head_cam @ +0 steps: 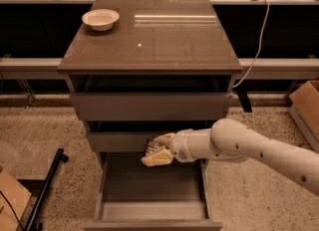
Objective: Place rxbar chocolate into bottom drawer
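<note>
My gripper [156,151] hangs over the back middle part of the open bottom drawer [149,195], just below the front of the middle drawer. Its cream fingers [158,159] are shut on a small dark item with white print, the rxbar chocolate [150,147]. Only a small part of the bar shows between the fingers. The bottom drawer is pulled far out and its inside shows nothing in it. My white arm reaches in from the right.
A cream-white bowl [100,19] sits on the cabinet top [159,41] at the back left. The top drawer [149,106] and middle drawer [119,141] stand slightly out. A cardboard box [305,106] is at the right, a black bar [46,187] on the floor at the left.
</note>
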You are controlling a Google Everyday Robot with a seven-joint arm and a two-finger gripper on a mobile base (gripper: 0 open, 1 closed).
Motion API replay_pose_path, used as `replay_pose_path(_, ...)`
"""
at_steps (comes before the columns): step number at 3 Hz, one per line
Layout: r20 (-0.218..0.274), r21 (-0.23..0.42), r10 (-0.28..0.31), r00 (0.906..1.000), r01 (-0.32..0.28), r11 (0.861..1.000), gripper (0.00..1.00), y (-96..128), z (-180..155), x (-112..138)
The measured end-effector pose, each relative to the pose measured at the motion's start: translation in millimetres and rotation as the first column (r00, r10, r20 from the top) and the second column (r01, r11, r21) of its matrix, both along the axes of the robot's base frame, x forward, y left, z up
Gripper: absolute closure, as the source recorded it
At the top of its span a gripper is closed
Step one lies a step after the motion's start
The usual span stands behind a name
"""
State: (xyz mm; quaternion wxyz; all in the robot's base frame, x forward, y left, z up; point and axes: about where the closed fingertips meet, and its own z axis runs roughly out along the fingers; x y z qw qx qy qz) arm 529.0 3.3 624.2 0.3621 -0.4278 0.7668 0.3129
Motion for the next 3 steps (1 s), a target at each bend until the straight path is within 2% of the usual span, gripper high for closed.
replay_pose_path(1, 0.074, 0.003, 0.022, 0.9970, -0.022, 1.000, 1.00, 8.4, -53.2, 35.6)
replay_pose_path(2, 0.076, 0.029, 0.002, 0.9971, -0.005, 1.000, 1.00, -6.6, -123.2, 62.6)
replay_pose_path(3, 0.019, 0.068, -0.011, 0.9998, 0.010, 0.998, 1.00, -0.1, -159.5, 54.8)
